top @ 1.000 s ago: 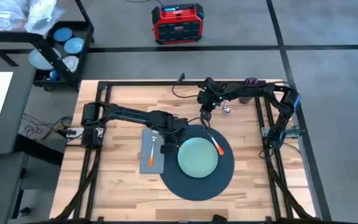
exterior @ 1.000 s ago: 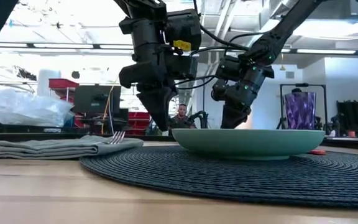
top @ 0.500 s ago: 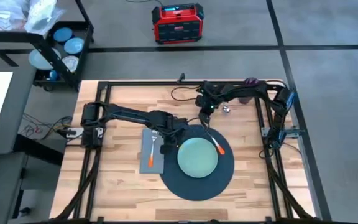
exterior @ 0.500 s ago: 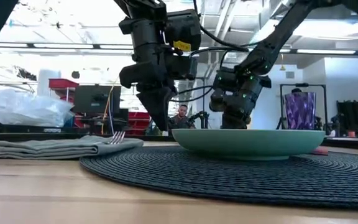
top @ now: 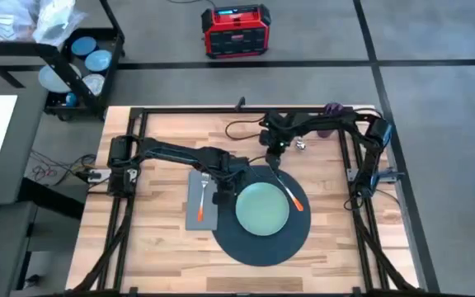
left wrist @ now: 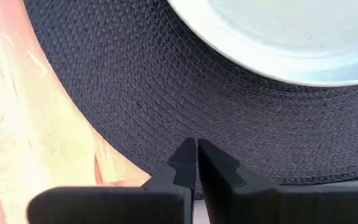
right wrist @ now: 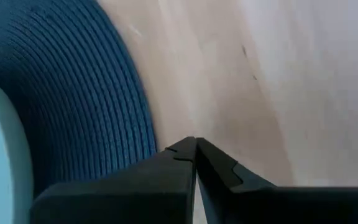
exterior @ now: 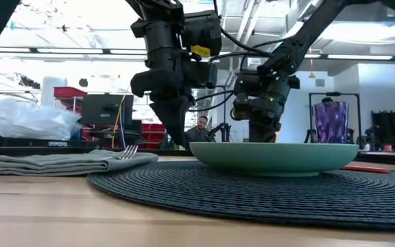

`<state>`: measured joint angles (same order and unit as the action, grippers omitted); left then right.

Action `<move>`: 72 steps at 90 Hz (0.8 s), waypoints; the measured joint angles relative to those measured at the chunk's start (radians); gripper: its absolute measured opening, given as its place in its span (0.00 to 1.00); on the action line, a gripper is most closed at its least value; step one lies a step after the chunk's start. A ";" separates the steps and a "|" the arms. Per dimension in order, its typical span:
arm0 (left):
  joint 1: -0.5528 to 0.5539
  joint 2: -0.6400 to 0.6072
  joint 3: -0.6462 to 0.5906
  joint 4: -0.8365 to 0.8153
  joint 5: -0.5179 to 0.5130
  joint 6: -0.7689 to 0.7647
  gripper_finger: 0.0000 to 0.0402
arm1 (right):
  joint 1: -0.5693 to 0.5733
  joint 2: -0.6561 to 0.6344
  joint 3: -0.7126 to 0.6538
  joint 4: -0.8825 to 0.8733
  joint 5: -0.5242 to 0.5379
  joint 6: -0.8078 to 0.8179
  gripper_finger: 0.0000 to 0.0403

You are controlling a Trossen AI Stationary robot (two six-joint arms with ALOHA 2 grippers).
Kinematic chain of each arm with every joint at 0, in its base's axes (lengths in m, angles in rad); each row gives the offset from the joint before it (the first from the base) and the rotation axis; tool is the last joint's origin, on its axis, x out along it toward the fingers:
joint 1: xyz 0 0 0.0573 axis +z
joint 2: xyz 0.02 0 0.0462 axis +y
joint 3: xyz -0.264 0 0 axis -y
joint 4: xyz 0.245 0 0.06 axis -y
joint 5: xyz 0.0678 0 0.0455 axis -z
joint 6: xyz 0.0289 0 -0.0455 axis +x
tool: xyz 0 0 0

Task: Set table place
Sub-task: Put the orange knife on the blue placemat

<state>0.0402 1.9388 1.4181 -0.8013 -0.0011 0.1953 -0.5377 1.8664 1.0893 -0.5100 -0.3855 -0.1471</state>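
**Ana:** Since the earlier frame, the orange-handled utensil lies further right of centre in the high view, swung out along the right edge of the pale green plate on the dark mat, and the right gripper has stayed almost in place at the utensil's upper end.

**Ben:** Are its fingers closed?

**Ana:** In the right wrist view they meet tip to tip, pressed together on the utensil's thin end, over bare table just beside the mat's rim. The left gripper is likewise closed but empty, hovering over the mat left of the plate.

**Ben:** And the rest of the setting?

**Ana:** A fork rests on the grey napkin, left of centre. The purple cup stands at the right of the low view, well apart from the plate.

**Ben:** So which step is this?

**Ana:** Probably settling the utensil beside the plate. Next, the right arm likely needs to fetch whatever remains near the top right, opening its fingers first.
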 joint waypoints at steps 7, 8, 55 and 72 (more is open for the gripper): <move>-0.001 0.000 0.000 -0.001 0.000 -0.004 0.00 | 0.010 0.000 0.000 -0.021 0.006 0.000 0.00; -0.001 0.000 0.000 -0.001 0.000 -0.005 0.00 | 0.012 0.000 0.000 -0.023 0.006 0.000 0.00; -0.003 0.000 0.000 0.008 0.000 -0.007 0.00 | 0.074 -0.021 -0.041 -0.044 0.042 0.000 0.00; -0.002 0.000 0.000 0.022 -0.001 -0.002 0.00 | 0.004 -0.175 -0.043 -0.157 0.089 -0.048 0.00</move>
<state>0.0380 1.9388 1.4181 -0.7790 -0.0017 0.1936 -0.5339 1.6912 1.0461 -0.6674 -0.2970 -0.1950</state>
